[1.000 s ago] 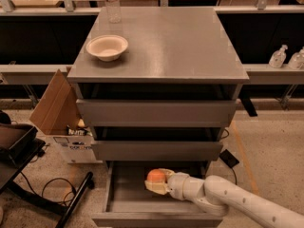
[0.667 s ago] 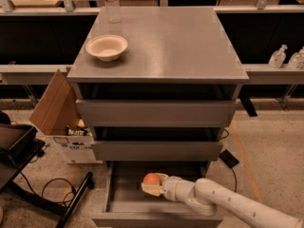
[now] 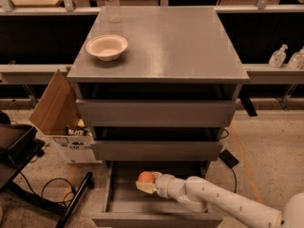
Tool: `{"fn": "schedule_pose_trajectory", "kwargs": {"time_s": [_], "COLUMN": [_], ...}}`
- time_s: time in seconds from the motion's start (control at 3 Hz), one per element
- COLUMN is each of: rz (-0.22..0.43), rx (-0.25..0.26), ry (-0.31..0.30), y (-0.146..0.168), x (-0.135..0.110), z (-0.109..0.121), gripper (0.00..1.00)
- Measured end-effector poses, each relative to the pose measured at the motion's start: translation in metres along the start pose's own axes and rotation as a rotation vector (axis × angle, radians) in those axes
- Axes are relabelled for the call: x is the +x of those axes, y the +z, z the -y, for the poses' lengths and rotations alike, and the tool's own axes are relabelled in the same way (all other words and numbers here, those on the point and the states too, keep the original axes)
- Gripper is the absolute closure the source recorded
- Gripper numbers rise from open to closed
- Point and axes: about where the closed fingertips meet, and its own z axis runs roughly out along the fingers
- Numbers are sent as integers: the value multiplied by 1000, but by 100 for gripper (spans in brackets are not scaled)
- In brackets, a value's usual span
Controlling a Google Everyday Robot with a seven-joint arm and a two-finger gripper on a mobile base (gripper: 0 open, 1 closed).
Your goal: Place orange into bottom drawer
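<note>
You have the gripper (image 3: 145,182) inside the open bottom drawer (image 3: 124,199), at about 6 o'clock in the view. The white arm (image 3: 223,204) reaches it from 4 o'clock, coming in low over the drawer's right side. The fingers (image 3: 142,188) look closed on the orange (image 3: 146,176), one cream finger showing beneath the fruit. The grip itself is partly hidden, so treat that as likely rather than sure.

The orange sits at the tip of the gripper, toward the back of the drawer and a little left of its middle. Whether it touches the drawer floor cannot be told from here. The drawer is pulled out toward you, and the two grey drawers above it stand only slightly out.

On top of the table (image 3: 180,46), a cream bowl (image 3: 106,46) rests near the 10 o'clock corner, and a clear bottle (image 3: 112,4) stands just behind it at the back edge. A cardboard box (image 3: 57,109) leans beside the table at 9 o'clock.
</note>
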Motion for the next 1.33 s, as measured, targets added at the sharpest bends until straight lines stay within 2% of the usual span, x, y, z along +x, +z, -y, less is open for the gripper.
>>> {"fn": "schedule_pose_trajectory", "kwargs": {"time_s": [0.67, 1.33], "rz": [8, 38], "rx": [21, 64], "ry": [34, 47], "y": [74, 103], "x": [44, 84], "z": [69, 120], "gripper": [100, 100]}}
